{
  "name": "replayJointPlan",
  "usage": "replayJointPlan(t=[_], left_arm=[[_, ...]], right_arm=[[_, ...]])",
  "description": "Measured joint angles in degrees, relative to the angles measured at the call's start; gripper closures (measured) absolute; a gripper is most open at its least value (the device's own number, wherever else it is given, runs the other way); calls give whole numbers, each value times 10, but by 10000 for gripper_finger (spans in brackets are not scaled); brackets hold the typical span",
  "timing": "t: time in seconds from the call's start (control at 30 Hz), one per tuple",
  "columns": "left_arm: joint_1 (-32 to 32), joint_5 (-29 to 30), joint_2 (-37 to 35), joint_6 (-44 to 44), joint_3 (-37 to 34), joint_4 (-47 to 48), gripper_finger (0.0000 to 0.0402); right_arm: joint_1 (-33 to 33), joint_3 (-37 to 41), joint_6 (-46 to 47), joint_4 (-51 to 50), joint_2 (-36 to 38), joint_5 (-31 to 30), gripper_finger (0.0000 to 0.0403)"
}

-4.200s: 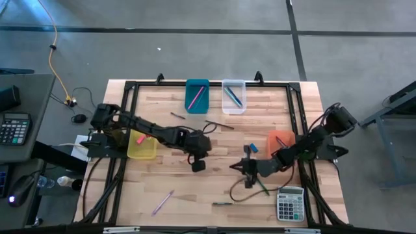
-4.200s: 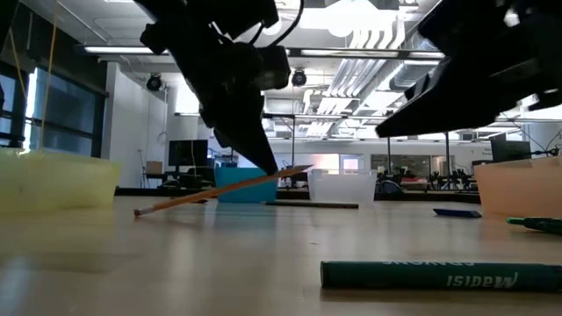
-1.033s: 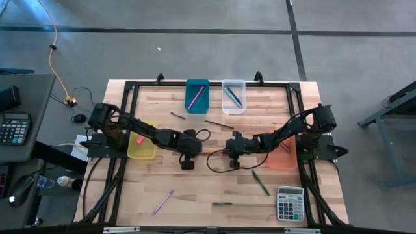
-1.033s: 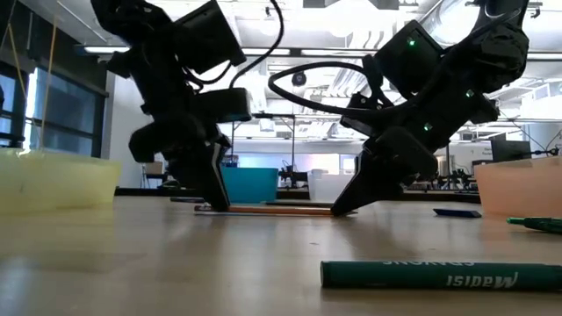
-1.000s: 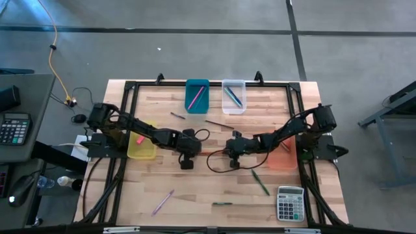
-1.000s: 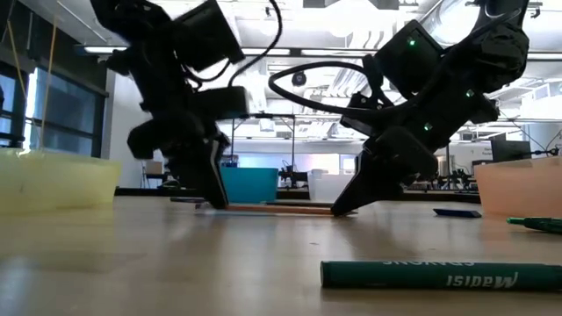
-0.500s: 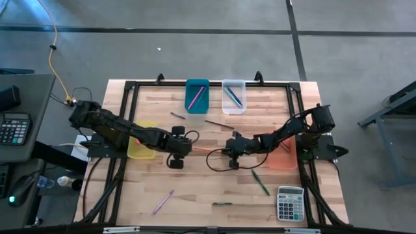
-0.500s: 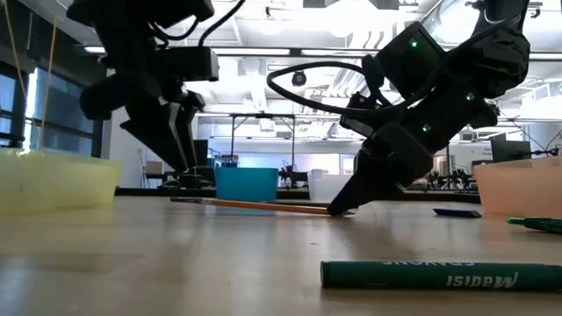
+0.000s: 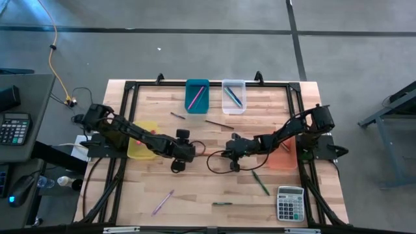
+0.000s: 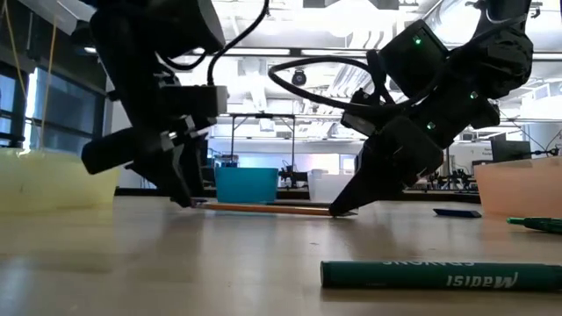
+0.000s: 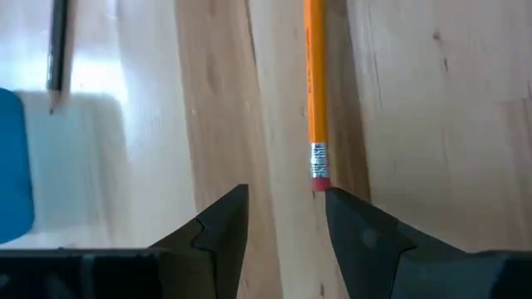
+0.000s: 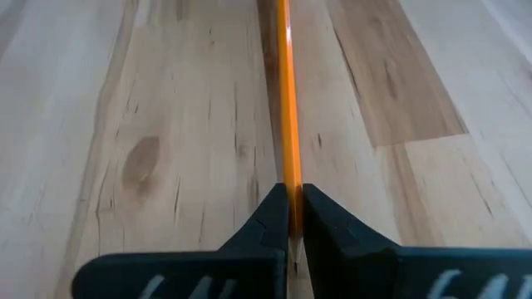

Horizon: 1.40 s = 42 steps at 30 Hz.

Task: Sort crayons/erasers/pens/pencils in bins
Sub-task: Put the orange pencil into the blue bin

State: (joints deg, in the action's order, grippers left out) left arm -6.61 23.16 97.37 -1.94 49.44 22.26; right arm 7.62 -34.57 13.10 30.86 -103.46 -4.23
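Orange pencil (image 12: pixel 286 100) lying mid-table (image 9: pixel 195 188), one end pinched between the closed fingers of the right gripper (image 12: pixel 293 218), its eraser end just ahead of the left gripper (image 11: pixel 283 218), whose fingers stand apart, empty.

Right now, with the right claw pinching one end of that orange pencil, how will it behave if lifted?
The orange pencil looks thin and straight, so probably stiff and light. Gripped by the right claw at its tip, it may droop or pivot. Released, it could roll.
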Motion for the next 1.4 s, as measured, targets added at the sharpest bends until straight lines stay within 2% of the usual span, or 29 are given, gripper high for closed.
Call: replayJointPlan(t=[0.2,0.47,0.73,0.87,1.1,1.23,1.4], left_arm=[[-5,-19,5,2,18,-21,249],[-10,-26,2,8,43,27,249],[2,-21,6,13,44,22,255],[7,-22,6,13,44,26,286],[6,-46,6,13,44,36,385],[7,-46,6,12,44,40,388],[6,-38,6,25,44,73,396]], right_arm=[[-1,-3,0,27,3,-4,400],[-1,-2,0,27,2,-4,400],[-1,-2,0,37,2,3,400],[-1,-2,0,38,2,8,400],[-1,-2,-1,42,2,8,392],[6,-2,-15,42,2,6,369],[19,-2,-16,37,12,-18,311]])
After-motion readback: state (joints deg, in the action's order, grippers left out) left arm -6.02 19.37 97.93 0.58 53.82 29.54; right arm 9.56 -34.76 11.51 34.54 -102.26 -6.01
